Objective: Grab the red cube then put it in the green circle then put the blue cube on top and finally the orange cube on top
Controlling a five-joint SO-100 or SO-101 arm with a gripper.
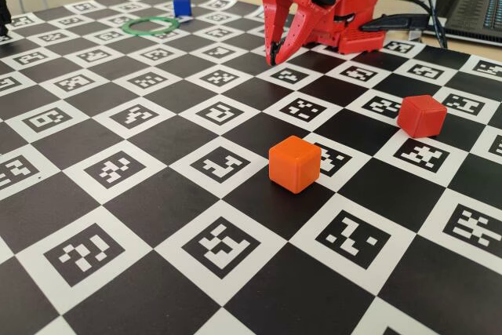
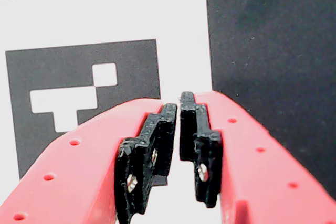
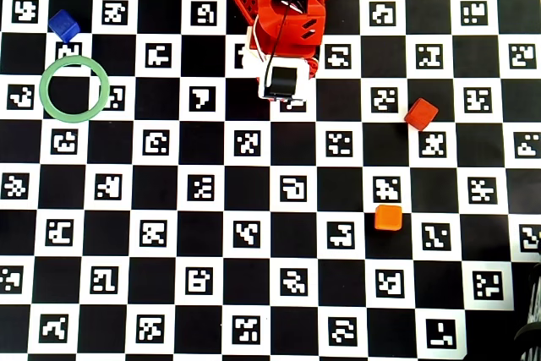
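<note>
Zero of three placements done, we judge. Our red end effector (image 2: 179, 109) is pressed together, empty. Glossy red plastic cube (image 3: 420, 113) and orange plastic cube (image 3: 388, 217) lie well right of it in the overhead view; blue plastic cube (image 3: 63, 24) and empty thin green ring (image 3: 74, 89) far left.

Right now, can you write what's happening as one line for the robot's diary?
gripper: shut, empty, over board | red cube: loose | orange cube: loose | blue cube: beside green circle | circle: empty
</note>
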